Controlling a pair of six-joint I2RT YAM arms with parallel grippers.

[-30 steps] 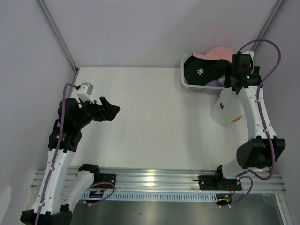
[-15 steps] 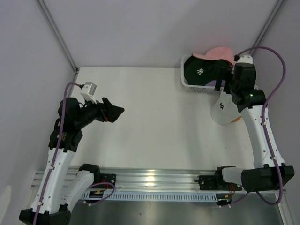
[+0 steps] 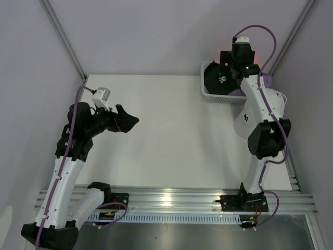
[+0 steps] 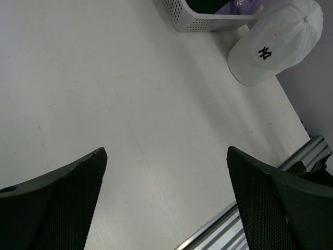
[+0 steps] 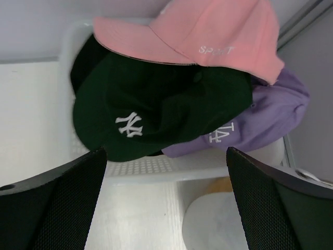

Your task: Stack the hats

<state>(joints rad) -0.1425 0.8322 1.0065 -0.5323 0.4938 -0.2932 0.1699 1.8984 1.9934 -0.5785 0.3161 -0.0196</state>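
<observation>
A white hat (image 3: 248, 123) with a dark logo sits at the right of the table, over a wooden stand of which only a sliver (image 5: 225, 184) shows. It also shows in the left wrist view (image 4: 276, 41). A black hat (image 5: 156, 114), a pink hat (image 5: 208, 36) and a lavender hat (image 5: 260, 125) lie piled in the white mesh basket (image 5: 197, 165). My right gripper (image 5: 164, 153) is open and empty, held above the basket's near wall. My left gripper (image 4: 166, 153) is open and empty over the left of the table. No red hat is in view.
The basket (image 3: 216, 95) stands at the back right corner, close to the walls. The black hat (image 3: 218, 78) fills its left half. Aluminium rails (image 3: 171, 200) run along the near table edge. Grey walls close in the left, back and right sides.
My right arm has swung up and back, carrying its gripper from beside the white hat to above the basket. The left arm has shifted only slightly.
</observation>
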